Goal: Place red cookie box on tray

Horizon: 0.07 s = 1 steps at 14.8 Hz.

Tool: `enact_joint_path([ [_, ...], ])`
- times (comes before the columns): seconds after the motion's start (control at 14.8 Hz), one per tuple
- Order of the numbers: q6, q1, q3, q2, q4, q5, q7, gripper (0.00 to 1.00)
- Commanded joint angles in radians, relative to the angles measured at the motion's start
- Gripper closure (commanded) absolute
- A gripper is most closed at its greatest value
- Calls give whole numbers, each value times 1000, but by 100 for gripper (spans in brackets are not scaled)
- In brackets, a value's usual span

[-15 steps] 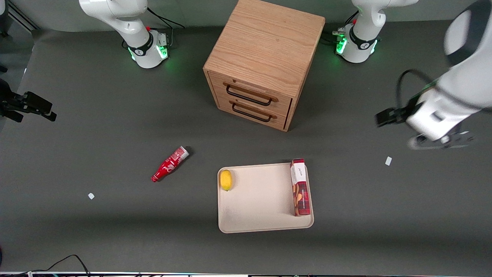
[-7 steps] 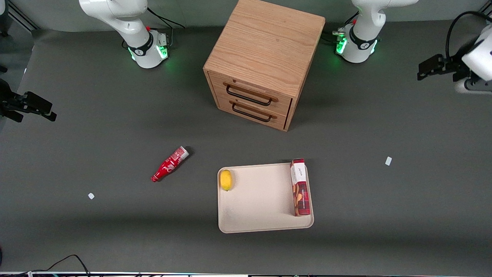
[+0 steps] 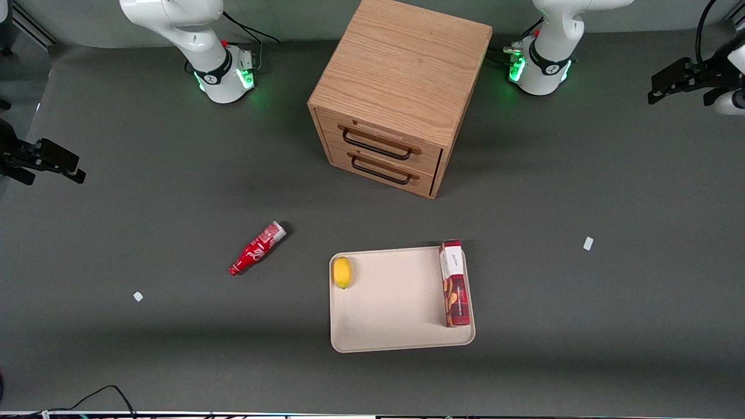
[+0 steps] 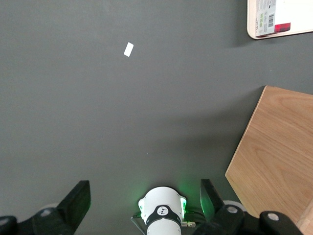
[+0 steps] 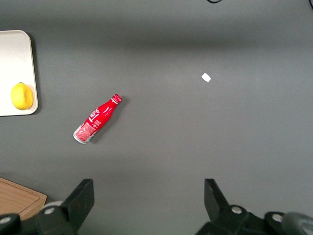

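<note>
Already the red cookie box [image 3: 454,283] lies flat on the tray [image 3: 396,326], along the rim toward the working arm's end, its white end panel farther from the front camera. A lemon [image 3: 342,272] sits on the same tray (near the rim toward the parked arm's end). The gripper [image 3: 669,84] hangs high at the table's edge, well apart from the tray, fingers [image 4: 76,203] spread wide and holding nothing.

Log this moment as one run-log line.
task: place red cookie box on tray | box: on tray, along its edge | gripper: open, empty, raised near working arm's base | status: appears placed
</note>
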Motion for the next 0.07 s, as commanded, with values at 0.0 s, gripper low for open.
enact_joint_path([
  [0.0, -43, -8, 7, 36, 60, 1, 22, 0],
])
